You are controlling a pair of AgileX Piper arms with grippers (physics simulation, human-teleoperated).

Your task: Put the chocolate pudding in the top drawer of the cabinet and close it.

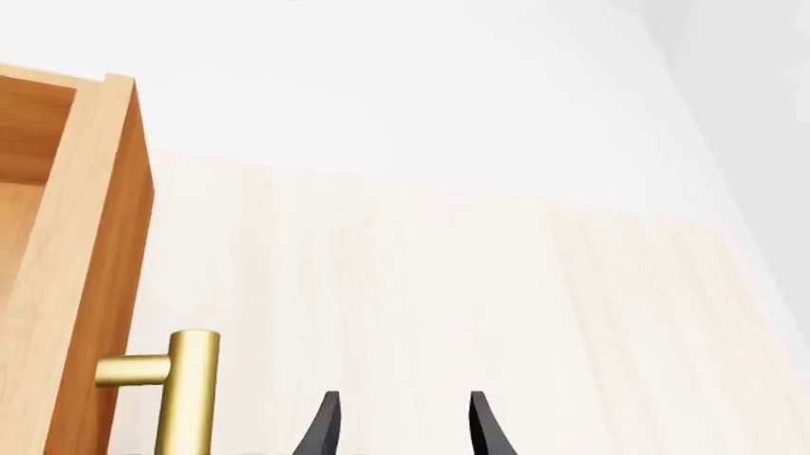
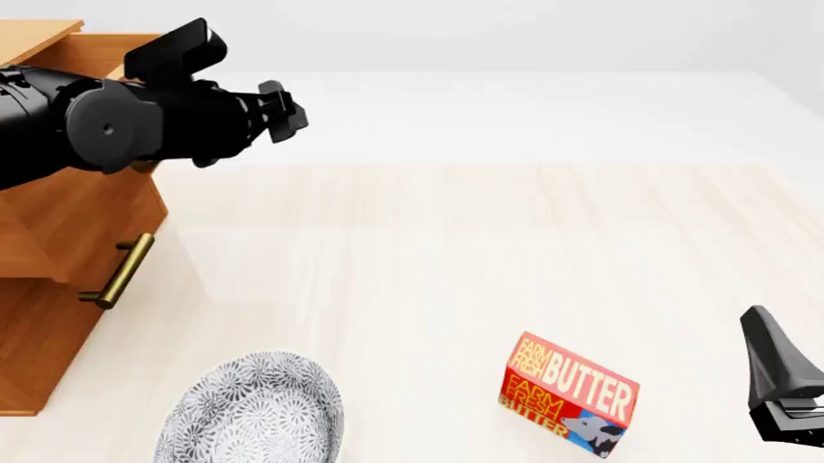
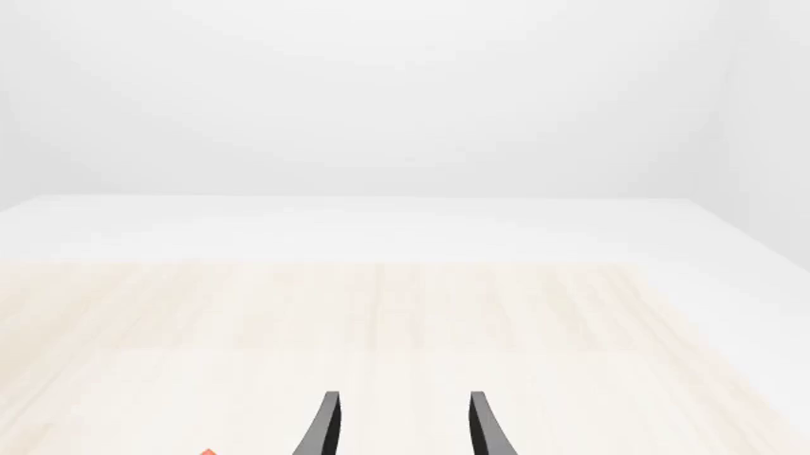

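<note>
Drawer: top drawer [image 1: 64, 256] pulled out, just beside left tool [image 1: 402, 422] | both tools spread, empty

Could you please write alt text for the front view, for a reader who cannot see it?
The left arm's gripper is raised beside the open top drawer of an orange-brown cabinet at the left. On the pale table stand a red butter box and a patterned bowl; the right gripper shows at the right edge.
</note>
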